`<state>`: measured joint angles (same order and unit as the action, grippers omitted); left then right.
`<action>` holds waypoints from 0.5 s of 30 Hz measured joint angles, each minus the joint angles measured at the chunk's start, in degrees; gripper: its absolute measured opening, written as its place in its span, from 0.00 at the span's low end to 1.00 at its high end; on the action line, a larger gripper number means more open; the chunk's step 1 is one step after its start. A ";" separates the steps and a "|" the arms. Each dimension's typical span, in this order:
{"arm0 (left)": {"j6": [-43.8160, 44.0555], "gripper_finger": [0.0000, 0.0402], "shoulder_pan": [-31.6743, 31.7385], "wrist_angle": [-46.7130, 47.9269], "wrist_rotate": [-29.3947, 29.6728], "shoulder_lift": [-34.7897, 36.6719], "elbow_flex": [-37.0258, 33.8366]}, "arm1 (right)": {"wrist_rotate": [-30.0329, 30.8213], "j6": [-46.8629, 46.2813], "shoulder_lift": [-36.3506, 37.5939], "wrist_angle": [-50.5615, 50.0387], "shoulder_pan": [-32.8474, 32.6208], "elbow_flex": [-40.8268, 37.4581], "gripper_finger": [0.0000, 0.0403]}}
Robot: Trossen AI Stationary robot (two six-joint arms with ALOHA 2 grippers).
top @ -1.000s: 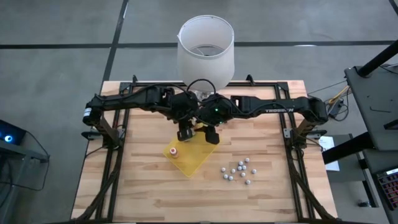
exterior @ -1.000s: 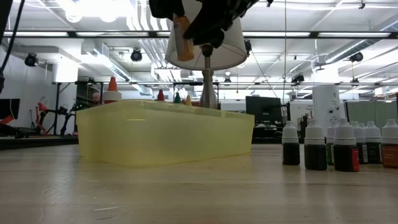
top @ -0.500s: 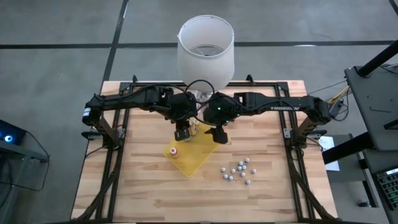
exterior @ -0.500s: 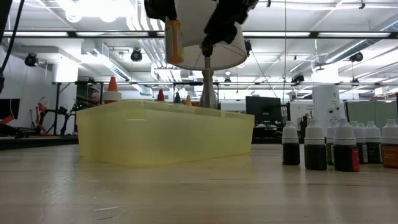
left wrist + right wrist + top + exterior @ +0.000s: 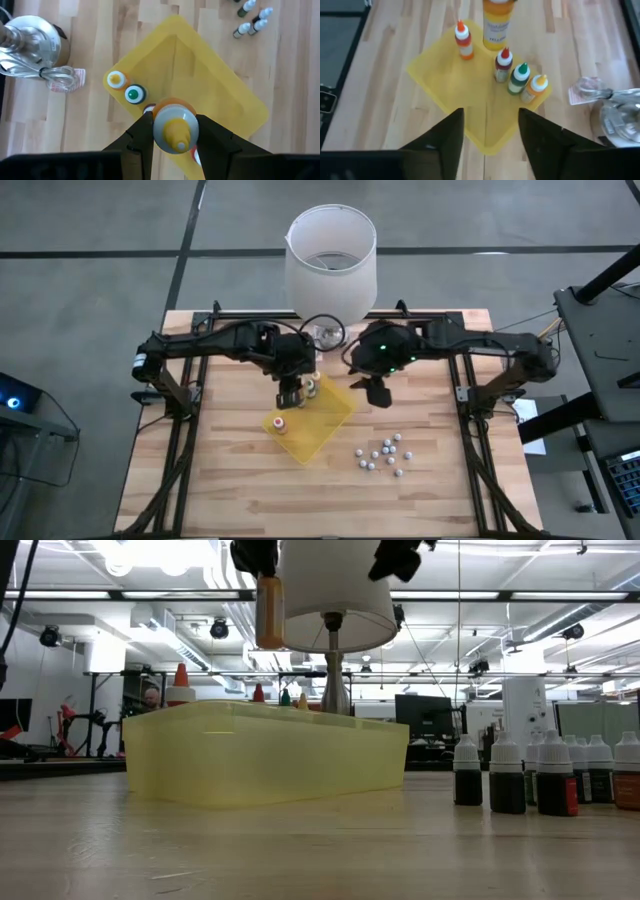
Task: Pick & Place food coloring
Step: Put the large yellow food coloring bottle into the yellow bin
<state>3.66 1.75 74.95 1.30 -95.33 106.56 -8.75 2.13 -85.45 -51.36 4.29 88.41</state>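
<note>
A yellow food coloring bottle (image 5: pixel 268 610) with a yellow cap hangs above the yellow tray (image 5: pixel 322 432), with my left gripper (image 5: pixel 291 392) shut on it. Several more food coloring bottles stand upright in the tray: an orange-capped one (image 5: pixel 464 40) alone, and red (image 5: pixel 503 62), green (image 5: pixel 520 77) and yellow (image 5: pixel 537 85) ones together at a corner. My right gripper (image 5: pixel 377 392) hovers open to the right of the tray, with nothing between its fingers. My left gripper pinches the bottle's upper body, just under the cap (image 5: pixel 165 107), between its two fingers. The fingers (image 5: pixel 141 137) come steeply from above, one on each side. The bottle hangs upright below them, clear of the tray and the bottles in it.
Several small dark bottles with white caps (image 5: pixel 382 455) stand on the wood to the right of the tray. A lamp with a white shade (image 5: pixel 330 255) stands at the table's far edge, its metal base (image 5: pixel 30 42) and coiled cord close behind the tray.
My right gripper has drawn away from the yellow bottle, going up and toward the table's right edge. The bottle, tilted a second ago, now hangs upright in my left gripper, which has stayed above the tray.
</note>
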 joint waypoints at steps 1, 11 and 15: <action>-0.51 0.24 -0.11 0.23 -0.25 0.00 0.00 | 0.11 0.02 0.81 -0.15 -0.03 -0.03 0.37; -3.78 0.24 -1.14 1.69 -1.94 0.00 0.00 | 1.41 0.03 6.16 -2.89 -0.02 -0.53 0.03; -3.85 0.24 -2.04 2.07 -2.13 0.02 -1.34 | 1.41 -0.49 6.95 -2.91 -0.02 -0.55 0.03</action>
<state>-0.18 -0.30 77.02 -0.83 -95.31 105.23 -7.34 1.64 -78.50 -54.27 4.27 87.85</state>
